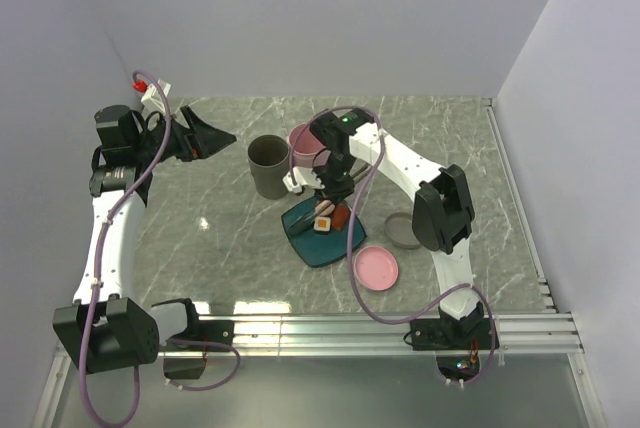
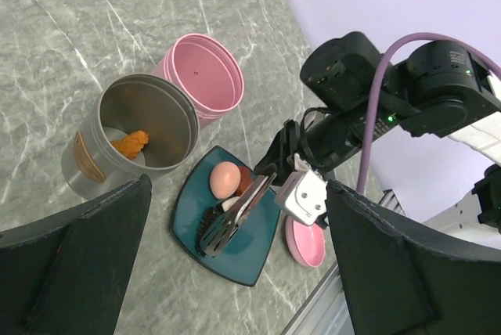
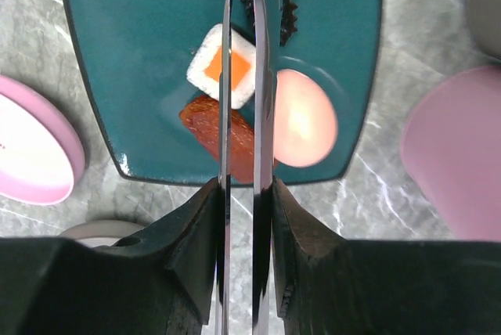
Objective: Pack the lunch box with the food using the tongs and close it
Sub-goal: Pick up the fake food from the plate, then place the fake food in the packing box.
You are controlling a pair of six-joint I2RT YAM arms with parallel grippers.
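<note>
Right end effector (image 3: 244,194) around slim metal tongs (image 3: 263,116) above square teal plate (image 3: 141,37)

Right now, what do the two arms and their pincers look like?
Both the left arm and right arm have white links and chunky black joints, each trailed by a looping purple cable. The left gripper and right gripper have black, wedge-shaped fingers. A green light dots the right arm.
</note>
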